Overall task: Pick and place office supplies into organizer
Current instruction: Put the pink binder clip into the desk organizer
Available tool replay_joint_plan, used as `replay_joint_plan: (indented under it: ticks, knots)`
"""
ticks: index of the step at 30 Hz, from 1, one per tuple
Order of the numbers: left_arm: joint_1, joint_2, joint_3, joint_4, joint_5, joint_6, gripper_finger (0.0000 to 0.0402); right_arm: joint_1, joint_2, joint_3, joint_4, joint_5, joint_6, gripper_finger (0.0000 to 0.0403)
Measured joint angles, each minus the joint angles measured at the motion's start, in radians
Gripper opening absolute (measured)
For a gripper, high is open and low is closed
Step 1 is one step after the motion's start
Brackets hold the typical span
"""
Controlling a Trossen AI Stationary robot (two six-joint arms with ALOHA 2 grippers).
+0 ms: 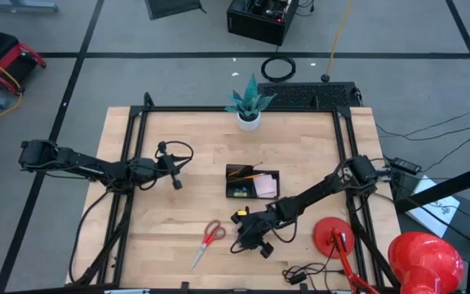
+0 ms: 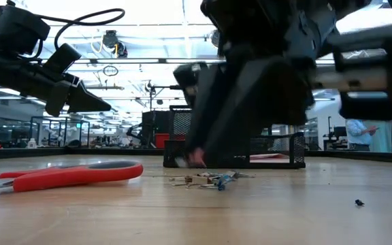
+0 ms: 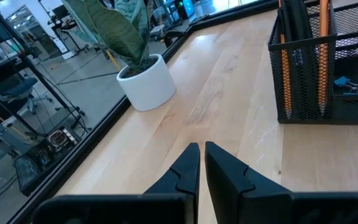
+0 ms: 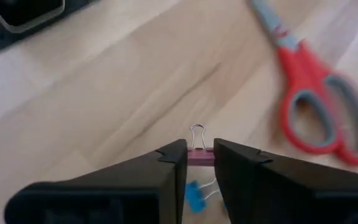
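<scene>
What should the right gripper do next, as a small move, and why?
Probably lift straight up a little. The right gripper has a pink binder clip between its fingers, low on the table, with a blue clip lying close beside it.

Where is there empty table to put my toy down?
Bare wood lies between the plant pot and the left gripper, away from the organizer. Crowded: around the right gripper, binder clips, scissors.
</scene>
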Motion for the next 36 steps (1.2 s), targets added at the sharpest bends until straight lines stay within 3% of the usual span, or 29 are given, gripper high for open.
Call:
replay_joint_plan:
  ticks: [7,13,21,30,36]
  knots:
    - [0.000,0.000,0.000,0.000,0.000,0.000,0.0031,0.004,-0.032,0.001,0.082,0.145,0.002,0.0069]
    - [0.000,0.000,0.000,0.000,-0.001,0.004,0.0031,0.004,-0.085,0.002,0.188,0.355,-0.036,0.0059]
    - [0.000,0.000,0.000,-0.001,-0.001,0.003,0.0031,0.003,-0.222,0.002,0.151,0.436,-0.058,0.0066]
    - [0.000,0.000,0.000,-0.007,-0.001,0.004,0.0031,0.003,-0.270,-0.048,0.081,0.558,0.083,0.0063]
    - [0.000,0.000,0.000,-0.007,-0.001,0.006,0.0031,-0.006,-0.269,-0.121,0.080,0.755,0.094,0.0065]
